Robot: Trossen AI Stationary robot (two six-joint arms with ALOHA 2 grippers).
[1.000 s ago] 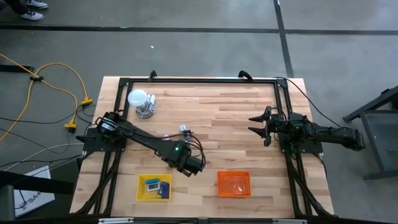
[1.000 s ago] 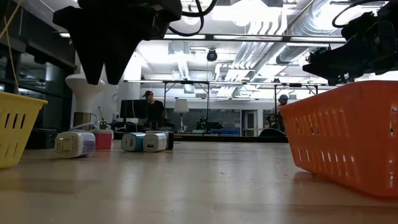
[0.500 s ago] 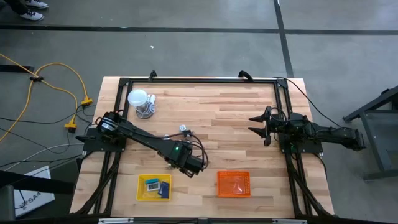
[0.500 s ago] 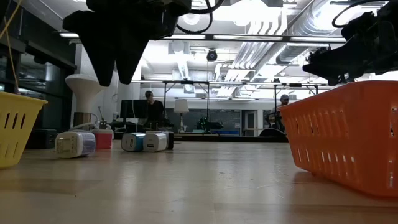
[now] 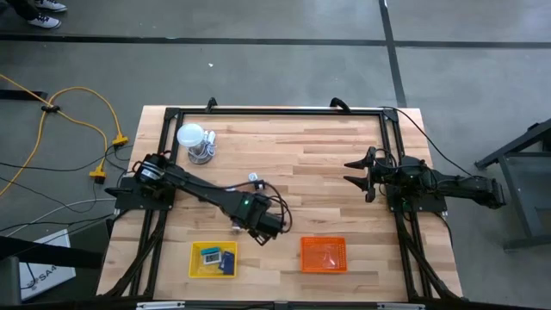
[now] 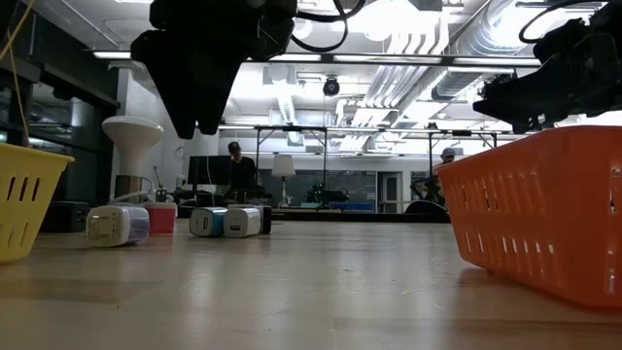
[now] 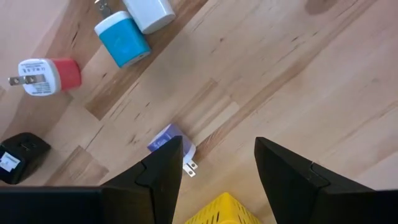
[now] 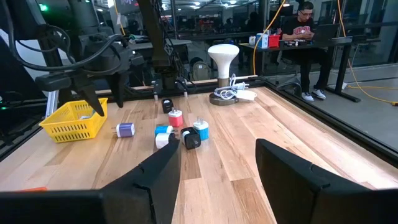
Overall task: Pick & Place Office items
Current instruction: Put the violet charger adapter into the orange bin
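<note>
The left gripper [image 7: 211, 168] hangs above the bare wood with its fingers partly open and nothing between them; in the left wrist view they frame a small purple-and-white plug block [image 7: 171, 144] at lower centre, its two prongs pointing toward the corner of the yellow tray [image 7: 219, 210] at the bottom edge. More office items lie in the upper left of that frame: a teal block [image 7: 122, 39] just beside a white one [image 7: 149, 10], a red-and-white plug [image 7: 46, 76] and a black block [image 7: 22, 154] at the left edge. In the high view this arm sits left of centre, near the yellow tray [image 5: 196, 260], which already holds a few items. The purple block looks like light, rigid moulded plastic with smooth, likely slippery faces, so I judge the flat sides of the body the place to pinch, not the thin prongs, and squarely, or it may twist and skid. The right gripper [image 8: 217, 163] waits at the right side of the table, open and empty, over bare wood
</note>
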